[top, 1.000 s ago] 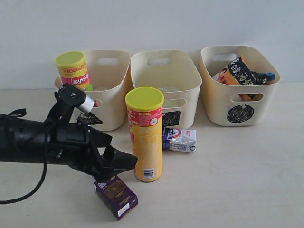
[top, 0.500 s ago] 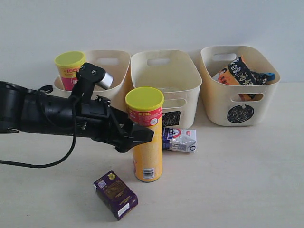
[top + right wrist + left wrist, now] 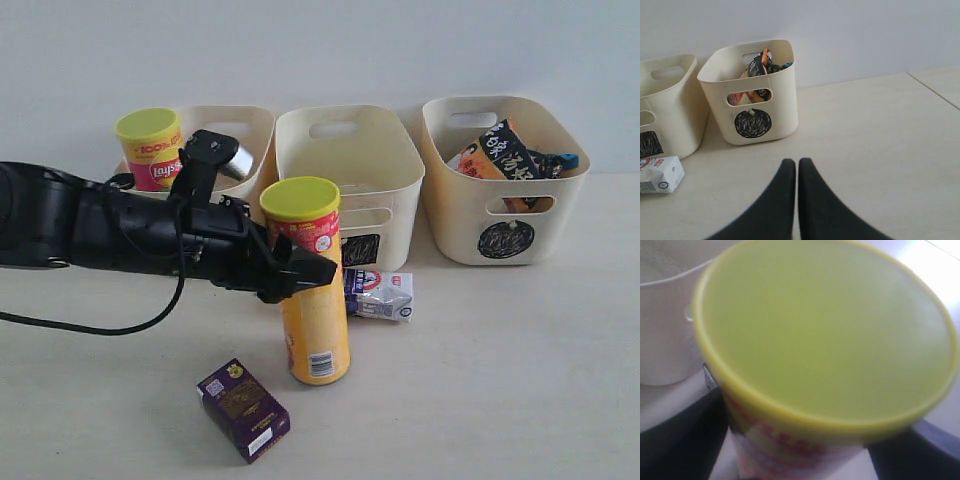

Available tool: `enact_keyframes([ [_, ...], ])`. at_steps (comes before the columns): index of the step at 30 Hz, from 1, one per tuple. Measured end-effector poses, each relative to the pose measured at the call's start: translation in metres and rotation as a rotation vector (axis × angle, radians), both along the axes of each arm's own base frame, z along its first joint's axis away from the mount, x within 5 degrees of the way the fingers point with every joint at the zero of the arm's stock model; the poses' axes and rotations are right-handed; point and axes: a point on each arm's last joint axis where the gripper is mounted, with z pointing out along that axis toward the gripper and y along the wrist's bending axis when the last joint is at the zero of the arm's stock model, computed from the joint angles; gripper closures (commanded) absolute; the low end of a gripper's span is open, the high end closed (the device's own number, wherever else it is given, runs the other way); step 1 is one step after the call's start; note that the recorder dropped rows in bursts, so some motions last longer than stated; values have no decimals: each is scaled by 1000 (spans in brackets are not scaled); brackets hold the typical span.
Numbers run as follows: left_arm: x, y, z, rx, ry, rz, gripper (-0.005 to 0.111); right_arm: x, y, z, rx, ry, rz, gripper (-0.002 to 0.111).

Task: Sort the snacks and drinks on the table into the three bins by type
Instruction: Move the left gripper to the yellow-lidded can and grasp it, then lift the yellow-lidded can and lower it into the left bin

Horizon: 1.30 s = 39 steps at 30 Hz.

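- Near the middle of the table [image 3: 520, 390], in front of the square-marked bin [image 3: 400, 170], the yellow chip tube [image 3: 318, 320] stands on its base. Its long axis is close to vertical, with the top leaning a little toward the left of the exterior view and the yellow-green lid [image 3: 300, 199] facing up.
- The left gripper [image 3: 308, 272] clamps the tube just below the lid. The left wrist view shows a dark jaw against each side of the tube.
- The left arm [image 3: 100, 235] reaches in from the left edge, roughly level, and crosses in front of the left bin [image 3: 250, 150].
- A pink chip tube [image 3: 155, 150] stands upright in that left bin, lid up.
- The purple box [image 3: 243, 408] lies flat at the front, set diagonally, near the yellow tube's base but apart from it.
- The white-blue pouch [image 3: 380, 294] lies flat just beside the tube, between it and the square-marked bin.
- An orange-black noodle packet [image 3: 497, 150] stands on edge in the circle-marked bin [image 3: 460, 215].
- The right gripper [image 3: 797, 170] has its fingers pressed together and holds nothing — it hangs over bare table, pointing toward the circle-marked bin.
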Motion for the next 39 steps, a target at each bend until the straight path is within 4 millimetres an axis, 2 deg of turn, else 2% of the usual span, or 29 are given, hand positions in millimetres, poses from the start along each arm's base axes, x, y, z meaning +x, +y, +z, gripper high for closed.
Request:
enact_keyframes([
  [2,-1,1,7,-24,13,20,102,0,0,0,0,0,0,108],
  [5,-6,3,27,-67,-7,39,102,0,0,0,0,0,0,108],
  [12,-32,22,100,-60,-218,67,102,0,0,0,0,0,0,108],
  [16,-43,48,140,-4,-388,258,102,0,0,0,0,0,0,108],
  [20,-41,73,168,39,-507,502,102,0,0,0,0,0,0,108],
  [22,-39,78,177,47,-539,559,102,0,0,0,0,0,0,108],
  [28,-21,70,184,83,-589,546,102,0,0,0,0,0,0,108],
  [39,41,41,157,39,-462,581,102,0,0,0,0,0,0,108],
])
